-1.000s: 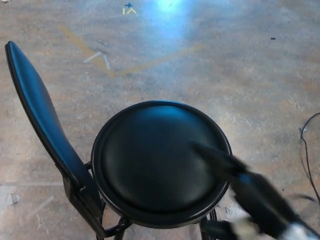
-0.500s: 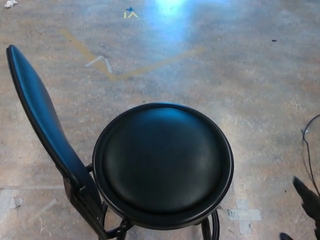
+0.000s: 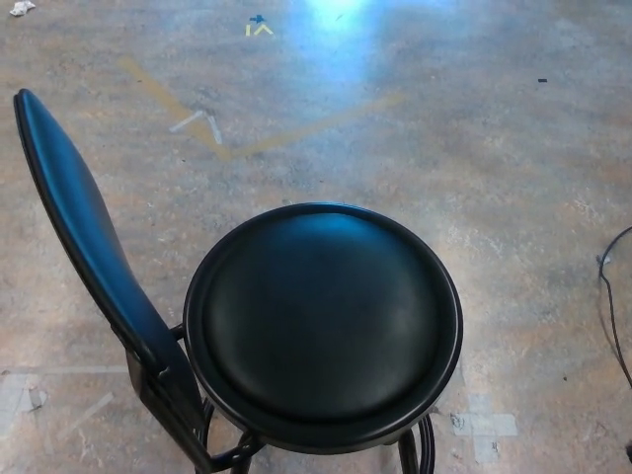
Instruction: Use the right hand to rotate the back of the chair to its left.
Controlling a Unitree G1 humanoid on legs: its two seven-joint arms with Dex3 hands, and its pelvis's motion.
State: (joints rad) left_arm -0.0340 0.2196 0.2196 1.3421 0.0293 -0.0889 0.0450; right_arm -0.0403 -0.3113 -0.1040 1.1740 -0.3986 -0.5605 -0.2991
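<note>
A black chair stands in the middle of the head view, with a round padded seat [image 3: 323,321] on a dark metal frame. Its narrow padded back [image 3: 79,232] rises at the picture's left side of the seat, seen almost edge-on and leaning toward the upper left. Neither of my hands shows in the picture now.
The chair stands on a worn concrete floor [image 3: 474,148] with yellow tape lines [image 3: 227,143] behind it and pale tape patches [image 3: 484,427] at the lower right. A thin black cable [image 3: 610,306] curves along the right edge. Light glares off the floor at the top.
My right hand was over the seat's right side a second ago, drew back to the lower right corner, and has now left the picture. The chair has kept its place.
</note>
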